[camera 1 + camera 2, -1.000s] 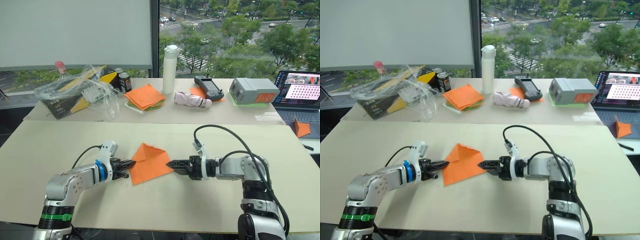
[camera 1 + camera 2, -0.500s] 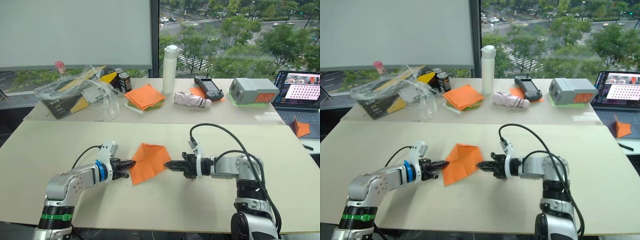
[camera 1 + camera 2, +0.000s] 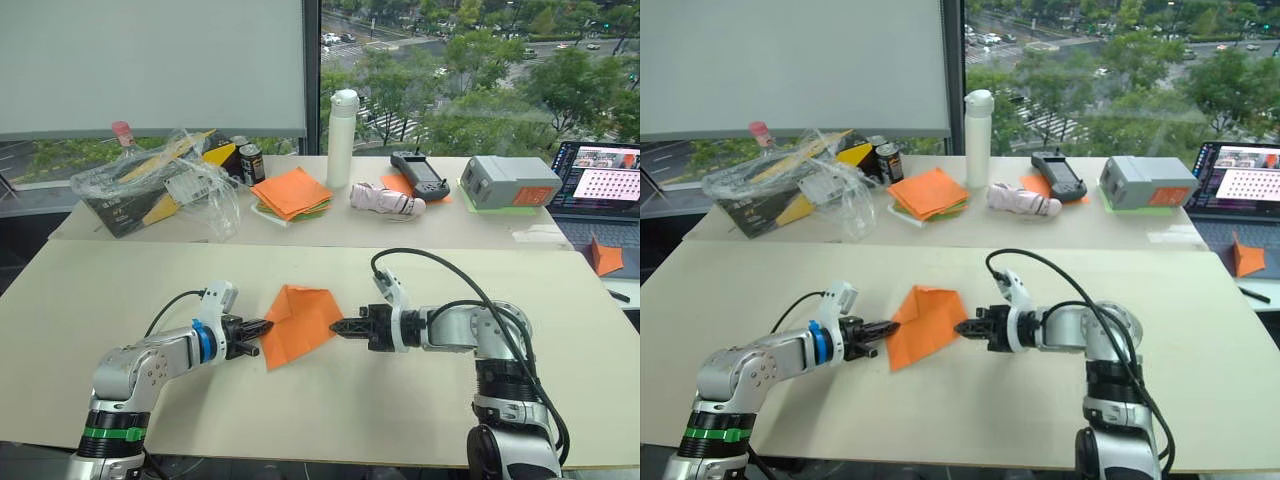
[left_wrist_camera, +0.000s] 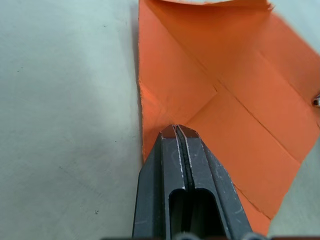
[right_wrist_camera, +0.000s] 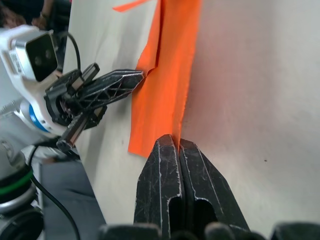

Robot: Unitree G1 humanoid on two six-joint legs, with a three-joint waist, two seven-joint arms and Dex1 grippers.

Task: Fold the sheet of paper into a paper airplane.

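Observation:
The sheet of paper (image 3: 300, 320), bright orange and creased into a partly folded shape, lies on the near table (image 3: 120, 290) between my two grippers. My left gripper (image 3: 262, 327) is shut, its tip resting on the sheet's left edge (image 4: 165, 95). From the other side, my right gripper (image 3: 335, 325) is shut on the sheet's right edge, which runs into the seam between the fingertips (image 5: 172, 142). That right side of the sheet (image 5: 165, 85) stands slightly raised off the table. The right wrist view also shows the left gripper (image 5: 140, 75) at the far edge of the paper.
On the far table stand a stack of orange and green sheets (image 3: 292, 192), a white bottle (image 3: 342, 125), a crinkled plastic bag (image 3: 165, 185), a black controller (image 3: 418, 175), a grey box (image 3: 508, 182) and a laptop (image 3: 600, 185). A small orange folded piece (image 3: 603, 257) lies far right.
My right gripper went from open to shut and moved left onto the sheet's right edge, pushing that side up and inward. The left gripper has stayed put.

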